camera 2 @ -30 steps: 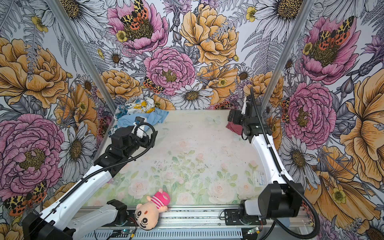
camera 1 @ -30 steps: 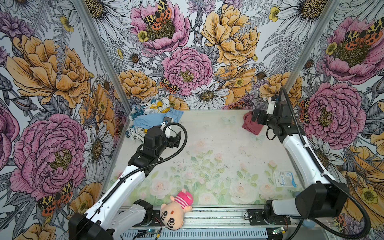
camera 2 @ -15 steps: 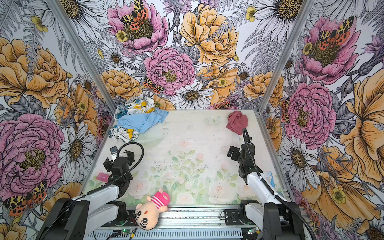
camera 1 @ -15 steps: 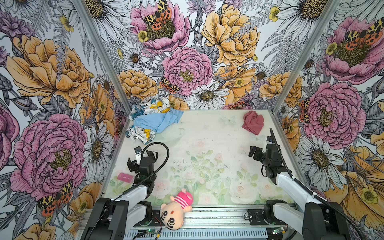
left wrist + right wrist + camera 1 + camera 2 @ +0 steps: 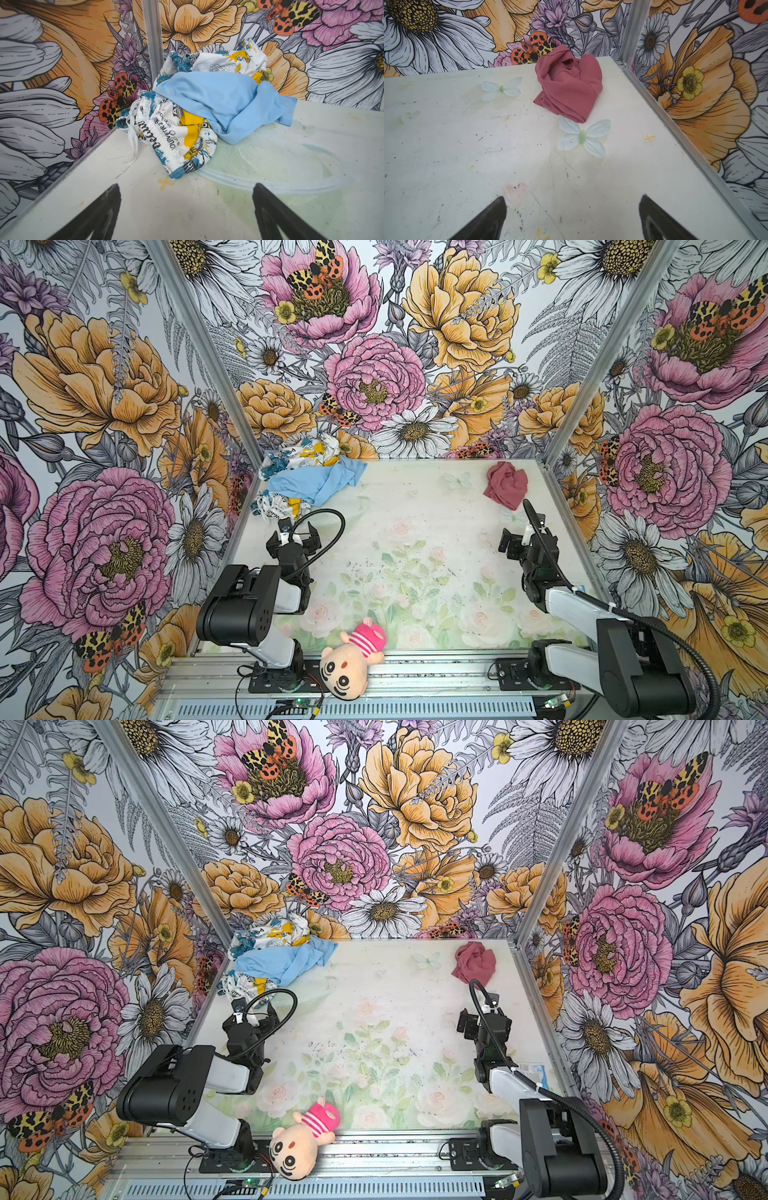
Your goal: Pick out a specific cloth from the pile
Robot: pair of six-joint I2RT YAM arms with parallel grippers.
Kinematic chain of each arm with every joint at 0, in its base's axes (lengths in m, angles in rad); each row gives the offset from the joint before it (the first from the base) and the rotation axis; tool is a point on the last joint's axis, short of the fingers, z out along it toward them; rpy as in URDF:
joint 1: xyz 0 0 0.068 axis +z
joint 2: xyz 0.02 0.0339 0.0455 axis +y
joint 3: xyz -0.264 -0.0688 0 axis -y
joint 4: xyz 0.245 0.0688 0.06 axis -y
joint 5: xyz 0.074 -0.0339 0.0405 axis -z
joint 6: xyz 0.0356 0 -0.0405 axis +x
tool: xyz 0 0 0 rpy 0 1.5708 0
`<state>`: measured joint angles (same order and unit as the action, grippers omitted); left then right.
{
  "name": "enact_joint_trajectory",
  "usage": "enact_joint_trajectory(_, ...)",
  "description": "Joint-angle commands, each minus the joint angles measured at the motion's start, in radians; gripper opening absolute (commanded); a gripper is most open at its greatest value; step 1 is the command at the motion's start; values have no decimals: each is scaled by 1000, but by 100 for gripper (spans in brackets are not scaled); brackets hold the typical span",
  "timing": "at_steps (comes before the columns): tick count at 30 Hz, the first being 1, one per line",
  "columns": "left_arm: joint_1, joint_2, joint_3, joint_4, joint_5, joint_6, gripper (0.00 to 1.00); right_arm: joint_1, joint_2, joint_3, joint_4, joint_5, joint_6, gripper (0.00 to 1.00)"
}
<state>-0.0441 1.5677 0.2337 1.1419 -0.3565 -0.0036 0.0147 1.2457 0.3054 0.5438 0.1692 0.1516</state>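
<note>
The cloth [image 5: 506,485] [image 5: 473,962] [image 5: 569,87], plain dusty red and crumpled, lies alone in the back right corner of the table. The pile [image 5: 307,481] [image 5: 278,961] [image 5: 207,108] fills the back left corner, a light blue fabric draped over white ones printed yellow and teal. My left gripper [image 5: 293,536] [image 5: 248,1018] [image 5: 186,187] is open and empty, a short way in front of the pile. My right gripper [image 5: 524,536] [image 5: 484,1017] [image 5: 572,199] is open and empty too, in front of the cloth and apart from it.
A plush doll [image 5: 353,655] [image 5: 303,1139] lies head-down over the front rail. A small blue-and-white packet [image 5: 534,1069] rests by the right wall. Flowered walls close in the table on the left, back and right.
Both arms have drawn back from the far corners toward the front and folded up. The right gripper has left the red cloth, which stays where it lay. The pile looks unchanged.
</note>
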Motion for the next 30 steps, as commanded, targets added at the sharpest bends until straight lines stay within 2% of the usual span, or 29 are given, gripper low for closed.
enact_joint_trajectory(1,-13,-19,47,-28,30,16,99,9,56,30,176,-32,-50,99)
enact_joint_trajectory(5,-13,-13,94,-105,37,20,99,7,127,24,311,-55,-112,99)
enact_joint_trajectory(11,-11,-10,98,-107,39,19,99,4,302,0,517,-79,-124,100)
enact_joint_trajectory(13,-11,-11,98,-108,39,19,99,2,281,44,393,-80,-115,99)
enact_joint_trajectory(18,-7,-11,118,-144,40,14,99,-45,291,90,318,-145,-78,99)
enact_joint_trajectory(25,-8,-11,116,-140,40,15,99,-40,289,69,360,-108,-75,99)
enact_joint_trajectory(30,6,-14,123,-160,58,4,99,-38,288,-2,494,-81,-66,99)
